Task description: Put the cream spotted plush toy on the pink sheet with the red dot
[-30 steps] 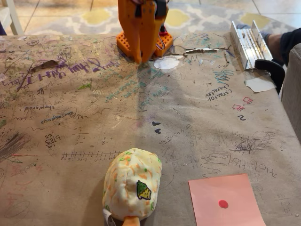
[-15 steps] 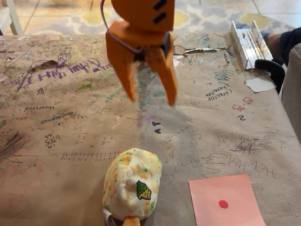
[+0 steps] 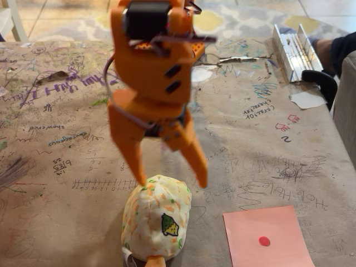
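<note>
The cream spotted plush toy [image 3: 157, 218] lies near the front edge of the table, with orange and green spots, a dark-and-yellow patch facing the camera and an orange nub at its near end. To its right lies the pink sheet with the red dot [image 3: 268, 237], flat on the table and apart from the toy. My orange gripper [image 3: 169, 182] hangs open just above the toy's far end, its two fingers spread to either side of the top. Nothing is between the fingers.
Brown paper covered in scribbles covers the table [image 3: 67, 139]. A metal rail piece [image 3: 293, 51] and a black clamp [image 3: 322, 82] sit at the back right, with a white paper scrap [image 3: 307, 99] beside them. The arm's orange base [image 3: 194, 50] stands at the back.
The arm has swung forward from the back of the table toward the camera and come down, so the open gripper now hovers right over the plush toy. Toy and sheet have not moved.
</note>
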